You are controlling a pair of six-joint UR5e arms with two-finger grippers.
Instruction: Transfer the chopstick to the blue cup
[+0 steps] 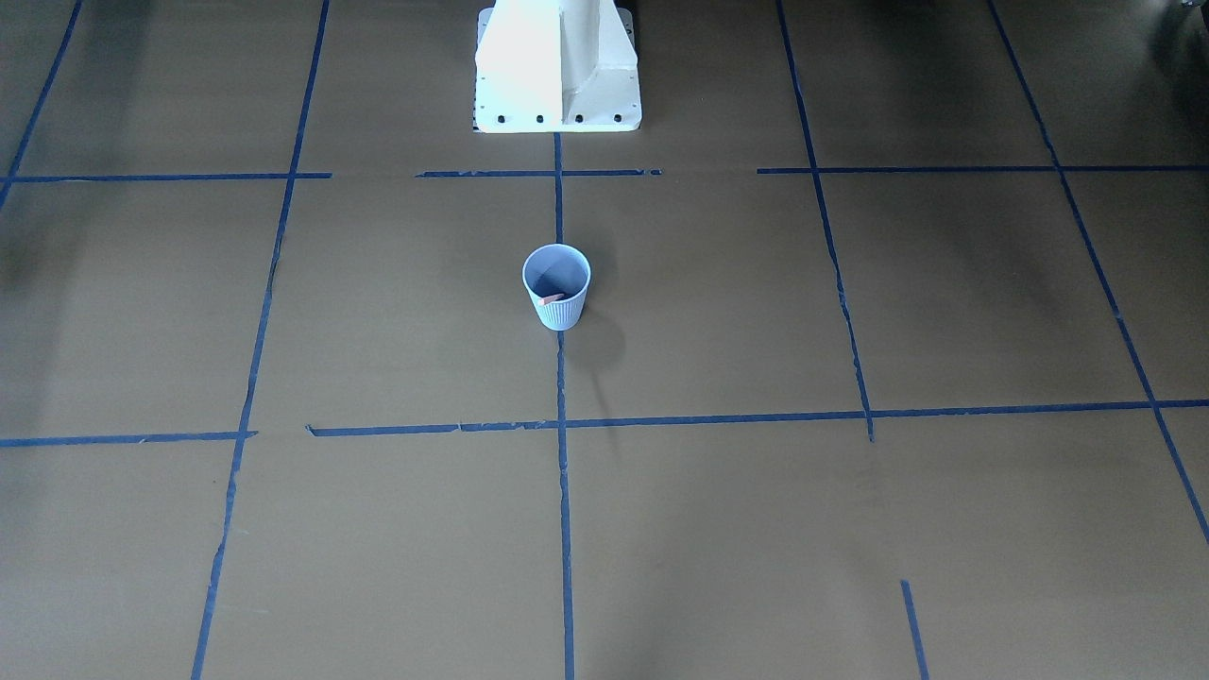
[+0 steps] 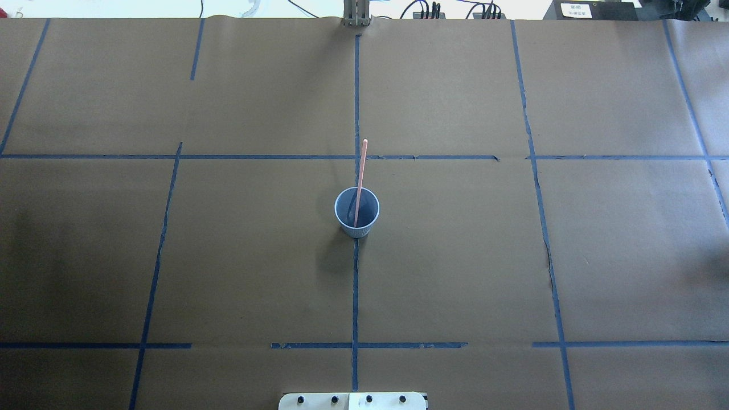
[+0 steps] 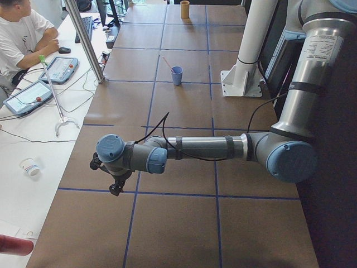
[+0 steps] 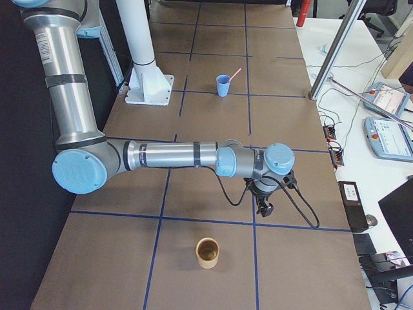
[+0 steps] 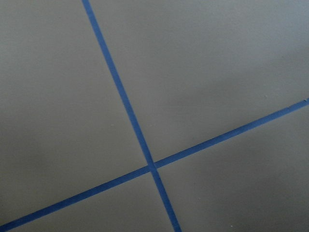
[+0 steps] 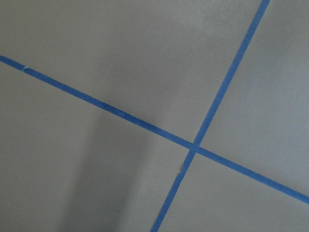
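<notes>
the thin pink chopstick leans in the ribbed pale-blue cup; it looks done, so steer arms clear. left gripper, right gripper: both spread wide.

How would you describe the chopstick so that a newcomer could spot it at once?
On the brown table gridded with blue tape, look ahead of the white robot base along the centre line to the blue cup. The chopstick leans in it: a thin pink stick, the only one.
</notes>
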